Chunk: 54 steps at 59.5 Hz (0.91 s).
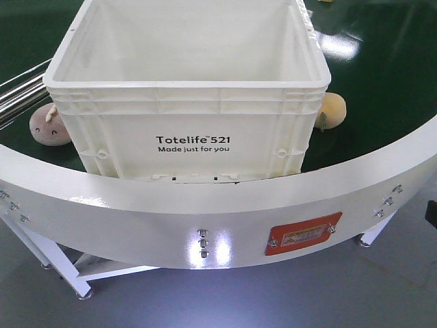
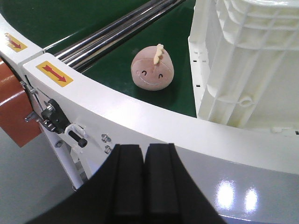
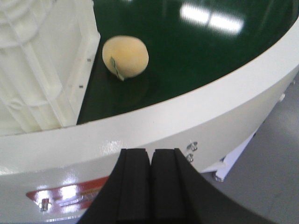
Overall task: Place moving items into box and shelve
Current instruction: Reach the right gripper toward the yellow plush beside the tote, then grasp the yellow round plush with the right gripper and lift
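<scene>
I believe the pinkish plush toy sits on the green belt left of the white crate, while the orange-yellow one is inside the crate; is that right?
Not quite: the orange-yellow plush toy lies on the green belt just right of the white crate, not inside it, as the right wrist view shows. The rest holds.

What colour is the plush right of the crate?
The plush is pale orange-yellow with a green stripe; clearest in right wrist view.
</scene>
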Motion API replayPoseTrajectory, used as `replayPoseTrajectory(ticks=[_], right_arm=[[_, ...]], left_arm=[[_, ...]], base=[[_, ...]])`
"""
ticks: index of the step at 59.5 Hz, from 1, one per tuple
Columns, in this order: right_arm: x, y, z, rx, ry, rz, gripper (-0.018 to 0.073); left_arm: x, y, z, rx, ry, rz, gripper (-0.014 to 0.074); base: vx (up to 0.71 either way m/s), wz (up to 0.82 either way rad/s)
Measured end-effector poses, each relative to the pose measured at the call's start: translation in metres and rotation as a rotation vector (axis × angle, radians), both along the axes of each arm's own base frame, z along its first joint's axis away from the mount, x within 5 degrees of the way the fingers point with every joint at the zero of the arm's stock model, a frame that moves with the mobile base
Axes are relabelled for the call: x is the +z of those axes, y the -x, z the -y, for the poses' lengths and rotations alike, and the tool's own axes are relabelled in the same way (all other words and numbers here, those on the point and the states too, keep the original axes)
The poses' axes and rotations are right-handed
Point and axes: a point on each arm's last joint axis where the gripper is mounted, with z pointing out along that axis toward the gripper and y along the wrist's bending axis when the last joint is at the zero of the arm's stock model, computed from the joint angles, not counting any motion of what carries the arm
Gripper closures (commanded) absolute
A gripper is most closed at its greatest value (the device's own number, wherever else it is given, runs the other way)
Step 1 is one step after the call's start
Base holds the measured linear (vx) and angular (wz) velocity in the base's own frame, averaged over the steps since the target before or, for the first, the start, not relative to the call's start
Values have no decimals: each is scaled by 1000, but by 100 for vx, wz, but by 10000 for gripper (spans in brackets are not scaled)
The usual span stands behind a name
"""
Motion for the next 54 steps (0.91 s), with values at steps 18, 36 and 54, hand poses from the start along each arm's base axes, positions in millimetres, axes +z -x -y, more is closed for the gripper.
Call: replayPoseTrajectory(ticks=[18,36,54], right_arm=[[-21,-26,-2,-18,-21,-141,232],[-33,-59,-5,-41,-55,-211,-162],[-25,-125,7,-89,-92,-348,-148]], left_arm=[[0,0,0,0,1,-4,454],[-1,0,0,0,2,-10,29],[-1,0,0,0,2,-10,10]], base=[[0,0],[0,0],[0,0]])
